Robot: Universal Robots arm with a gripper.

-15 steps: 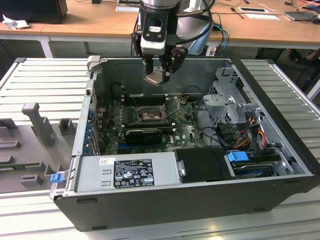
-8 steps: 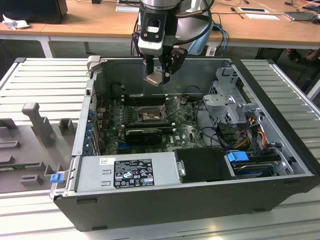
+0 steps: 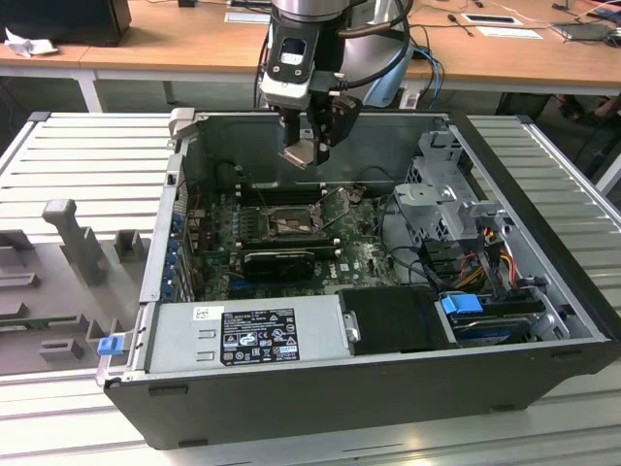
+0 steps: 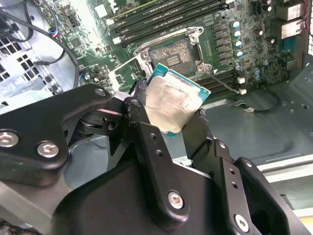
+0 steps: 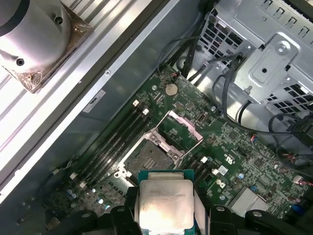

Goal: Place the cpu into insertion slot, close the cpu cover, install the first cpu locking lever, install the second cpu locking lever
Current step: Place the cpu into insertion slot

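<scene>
Aloft, pincer (image 4: 168, 120) clamps the faintly printed cpu (image 4: 171, 98) above insertion slot (image 4: 170, 53).

I watch the exterior view from high up and off the arm, looking down into the open computer case (image 3: 320, 388) at mid range – whole chassis in frame. Both wrist views ride close, looking past the gripper (image 4: 170, 110) and the cpu (image 4: 173, 95) (image 5: 165, 200) clamped in it, down onto the green board (image 5: 234, 161). All three views share the insertion slot (image 3: 291, 225) (image 4: 171, 50) (image 5: 146, 159) – wrist views far nearer.
</scene>
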